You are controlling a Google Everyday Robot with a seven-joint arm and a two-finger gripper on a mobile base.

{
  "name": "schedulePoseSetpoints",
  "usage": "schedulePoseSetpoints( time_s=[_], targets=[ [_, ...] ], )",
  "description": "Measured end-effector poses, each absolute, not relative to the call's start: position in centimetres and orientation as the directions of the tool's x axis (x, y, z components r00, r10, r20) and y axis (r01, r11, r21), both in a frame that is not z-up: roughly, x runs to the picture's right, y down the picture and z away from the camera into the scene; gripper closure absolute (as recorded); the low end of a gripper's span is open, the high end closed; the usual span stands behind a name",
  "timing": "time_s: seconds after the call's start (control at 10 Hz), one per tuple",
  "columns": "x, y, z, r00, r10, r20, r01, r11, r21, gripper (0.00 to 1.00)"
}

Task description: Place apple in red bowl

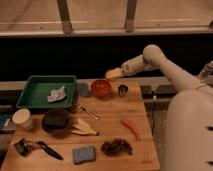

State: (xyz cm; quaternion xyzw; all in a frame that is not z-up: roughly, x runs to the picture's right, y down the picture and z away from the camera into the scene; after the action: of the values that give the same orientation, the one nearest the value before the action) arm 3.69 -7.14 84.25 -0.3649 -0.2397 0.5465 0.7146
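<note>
The robot's end effector (120, 72) hung above the far edge of the wooden surface (110, 120), its two fingers clamped together on a small round yellow-orange apple (112, 74). The apple was held clear of the surface, just up and to the right of the glossy red bowl (101, 88) as the camera saw it, and not inside it. The white arm (165, 67) reached in from the right side of the view.

The red bowl stood at the back of the surface between a small blue-grey cup (83, 89) on its left and a small dark metal cup (122, 90) on its right. Further left sat a green rectangular tray (32, 90) with a crumpled white cloth (56, 94) lying in it.

Toward the middle, a thin metal spoon (89, 112) lay near pale yellow banana-like pieces (84, 128), which touched a large dark brown bowl (56, 120). A white paper cup (22, 119) stood at the left edge. A long thin orange carrot-like thing (131, 127) lay to the right of centre.

Along the near edge were a black-handled brush (37, 147), a blue rectangular sponge (83, 154) and a dark brown knobbly cluster (116, 147).
</note>
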Motion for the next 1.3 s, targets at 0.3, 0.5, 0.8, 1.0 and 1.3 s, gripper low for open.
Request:
schedulePoseSetpoints(
  time_s=[0.3,0.5,0.8,1.0,1.3],
  targets=[
    [1.4,-6.9,84.8,0.276,0.961,0.014,-0.682,0.206,-0.702,1.00],
    [1.1,-6.8,85.1,0.268,0.963,0.025,-0.681,0.208,-0.702,1.00],
    [0.6,-6.9,85.7,0.277,0.960,0.033,-0.688,0.222,-0.691,1.00],
    [0.9,-7.0,87.0,0.286,0.958,0.016,-0.710,0.223,-0.668,1.00],
    [1.4,-6.5,88.9,0.288,0.957,-0.022,-0.728,0.204,-0.654,1.00]
  ],
)
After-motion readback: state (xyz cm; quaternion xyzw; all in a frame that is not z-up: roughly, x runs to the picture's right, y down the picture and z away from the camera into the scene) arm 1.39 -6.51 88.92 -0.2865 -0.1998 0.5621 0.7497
